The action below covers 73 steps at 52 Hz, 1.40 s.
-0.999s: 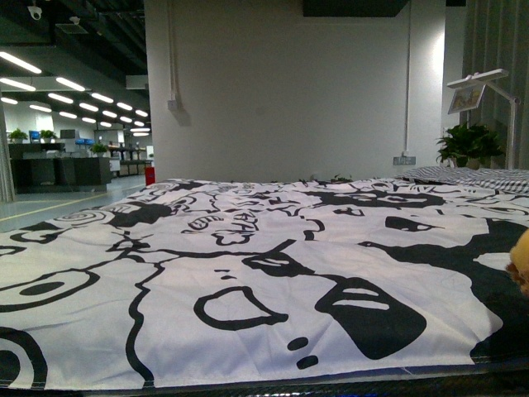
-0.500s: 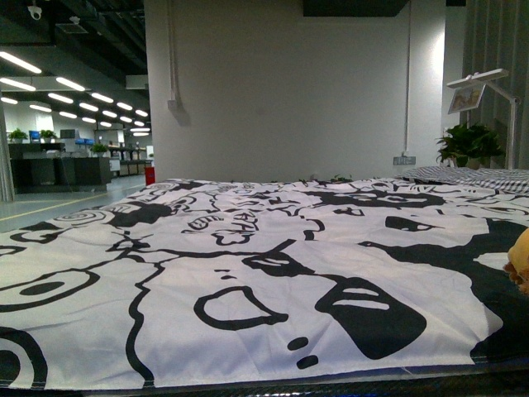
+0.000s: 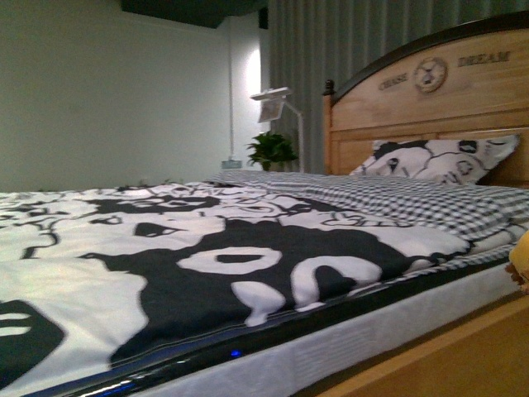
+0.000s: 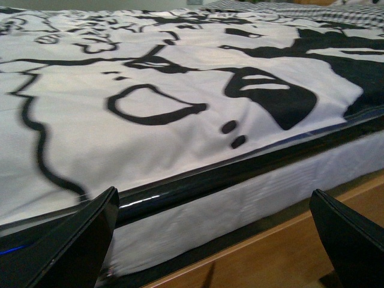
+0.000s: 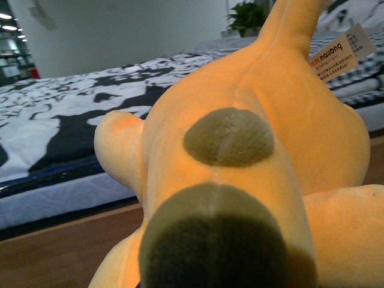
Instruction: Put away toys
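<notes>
Plush toy [image 5: 240,156]: yellow-orange, two dark patches, paper tag [image 5: 342,53]. Fills right wrist view; in front view only sliver at right edge [image 3: 521,260], beside bed [image 3: 446,356].
Right fingers not visible, grip cannot be told.
Left fingers [image 4: 72,240] spread wide, hold nothing, near mattress [image 4: 240,198] edge.
On bed: black-white cover [image 3: 165,248], checked sheet [image 3: 397,198], pillow [image 3: 438,159]; wooden headboard [image 3: 413,99].
Behind: plant [image 3: 271,150], lamp [image 3: 273,95], curtain [image 3: 347,41].

Bedroom setting, wooden headboard [image 3: 411,112], pillow [image 3: 438,160], patterned bedspread [image 3: 124,248], grey curtains [image 3: 347,41], potted plant [image 3: 271,150]
</notes>
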Motion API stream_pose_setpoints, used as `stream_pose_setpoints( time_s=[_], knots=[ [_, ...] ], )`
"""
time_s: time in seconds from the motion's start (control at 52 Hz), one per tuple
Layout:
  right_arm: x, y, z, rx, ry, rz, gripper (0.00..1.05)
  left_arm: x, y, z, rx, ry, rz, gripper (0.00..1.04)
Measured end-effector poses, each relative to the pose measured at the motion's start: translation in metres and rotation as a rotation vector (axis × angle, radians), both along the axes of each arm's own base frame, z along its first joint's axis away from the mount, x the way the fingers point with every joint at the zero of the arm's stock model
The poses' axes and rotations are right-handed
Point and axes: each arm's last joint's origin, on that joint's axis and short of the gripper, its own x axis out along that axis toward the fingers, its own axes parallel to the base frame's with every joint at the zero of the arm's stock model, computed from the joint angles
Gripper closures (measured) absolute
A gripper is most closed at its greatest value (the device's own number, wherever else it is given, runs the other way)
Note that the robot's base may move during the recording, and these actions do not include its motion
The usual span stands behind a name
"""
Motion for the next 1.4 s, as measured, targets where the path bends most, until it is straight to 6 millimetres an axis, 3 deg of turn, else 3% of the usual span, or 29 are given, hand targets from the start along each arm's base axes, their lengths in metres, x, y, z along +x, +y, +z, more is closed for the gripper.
stream_pose_setpoints(
  time_s=[1.403],
  knots=[
    [-0.0005,0.0001,0.0006,0.001,-0.008,0.004,0.94,0.0,-0.0003,0.0,0.0,0.0,-0.003,0.06]
  ],
)
